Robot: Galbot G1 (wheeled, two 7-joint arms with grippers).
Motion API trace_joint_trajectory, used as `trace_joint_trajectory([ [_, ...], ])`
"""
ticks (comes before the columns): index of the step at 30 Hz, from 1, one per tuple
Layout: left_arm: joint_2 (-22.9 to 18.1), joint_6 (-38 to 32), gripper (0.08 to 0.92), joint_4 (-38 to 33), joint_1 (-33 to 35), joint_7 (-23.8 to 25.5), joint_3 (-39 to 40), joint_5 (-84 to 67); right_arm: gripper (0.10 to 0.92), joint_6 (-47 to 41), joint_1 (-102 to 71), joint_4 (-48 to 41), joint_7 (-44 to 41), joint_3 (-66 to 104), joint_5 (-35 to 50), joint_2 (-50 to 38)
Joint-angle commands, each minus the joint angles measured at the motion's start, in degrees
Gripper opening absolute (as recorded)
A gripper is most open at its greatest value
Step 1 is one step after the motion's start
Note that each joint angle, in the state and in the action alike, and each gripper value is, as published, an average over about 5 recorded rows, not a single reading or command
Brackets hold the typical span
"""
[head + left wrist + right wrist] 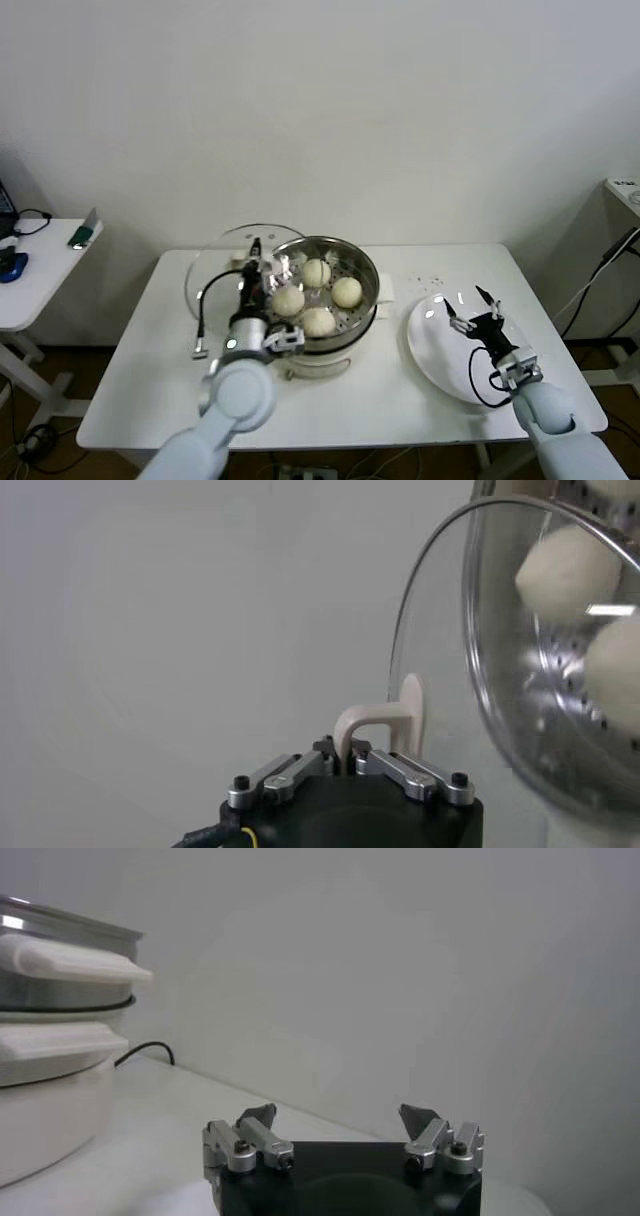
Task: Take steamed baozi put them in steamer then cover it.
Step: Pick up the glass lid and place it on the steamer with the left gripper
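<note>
The shiny steamer (362, 262) stands mid-table on its white base, with several cream-white baozi (347, 292) on its perforated tray. My left gripper (255, 252) is shut on the cream handle (355, 723) of the clear glass cover (213, 272). It holds the cover on edge, up in the air at the steamer's left side. Through the cover's glass (500, 680) the baozi (568, 570) show in the left wrist view. My right gripper (470, 304) hovers open and empty over the white plate (430, 345). In its own view the right gripper (340, 1116) has the steamer (60, 958) far off to the side.
A black cable (203, 308) loops down from my left gripper, left of the steamer, and another cable shows behind the steamer's base in the right wrist view. A small side table (40, 265) with gadgets stands at the far left. The wall is close behind.
</note>
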Motion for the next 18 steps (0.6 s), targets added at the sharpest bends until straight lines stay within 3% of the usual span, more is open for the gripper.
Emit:
trace_joint_trajectory([
  [1, -12.3, 2.79, 0.158, 7.86, -4.98, 1.91, 4.37, 5.77, 0.823, -0.61, 0.18, -0.25, -0.33, 0.23, -0.32, 0.11],
  [10, -16.38, 2.79, 0.158, 12.06, -5.93, 2.04, 6.13, 6.75, 0.823, -0.23, 0.1, -0.55, -0.36, 0.51, -0.7, 0.32],
  [18, -17.65, 2.79, 0.158, 15.78, -5.8, 1.88, 5.95, 6.66, 0.823, 0.37, 0.25, -1.28, -0.63, 0.63, -0.95, 0.55],
])
